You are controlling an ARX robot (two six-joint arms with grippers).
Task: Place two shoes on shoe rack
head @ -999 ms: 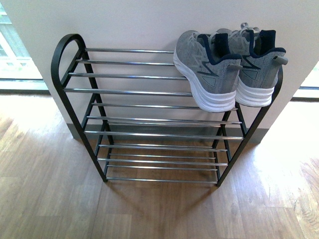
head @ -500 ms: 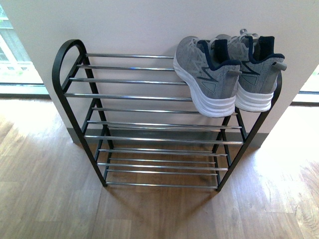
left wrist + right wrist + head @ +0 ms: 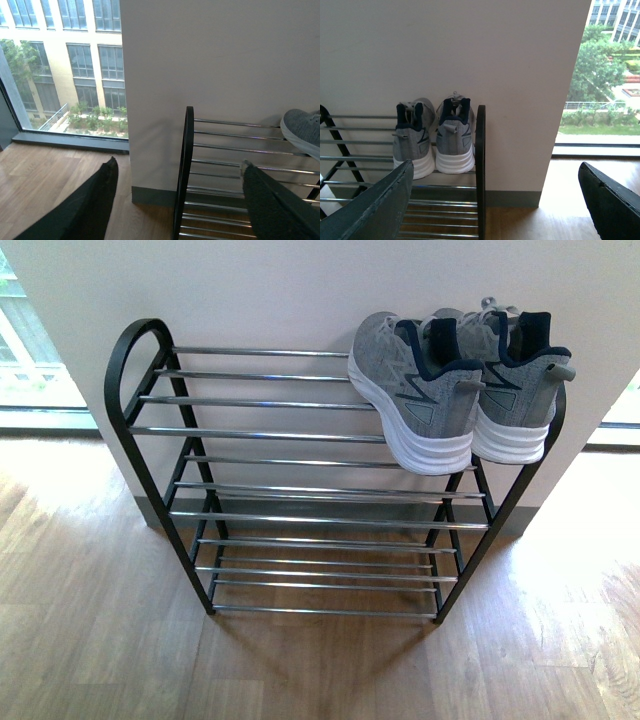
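Note:
Two grey knit shoes with navy collars and white soles stand side by side, heels toward me, at the right end of the shoe rack's point(image 3: 260, 433) top tier: one shoe point(image 3: 415, 390) further left, the other point(image 3: 520, 390) beside the right side loop. Neither arm shows in the front view. The left gripper point(image 3: 178, 161) is open and empty, facing the rack's left side loop point(image 3: 187, 150), with a grey toe point(image 3: 302, 130) at the view's edge. The right gripper point(image 3: 496, 165) is open and empty, back from the rack's right side loop point(image 3: 480, 150) and both shoes point(image 3: 454, 140).
The rack stands against a white wall point(image 3: 300, 290) with a grey baseboard point(image 3: 512, 199), on a wooden floor point(image 3: 100, 640). Floor-length windows point(image 3: 60, 75) flank the wall on both sides. The lower tiers point(image 3: 320, 560) hold nothing.
Rack and shoes sit slightly lower in the front view than a second ago. Nothing has shifted over the last half second.

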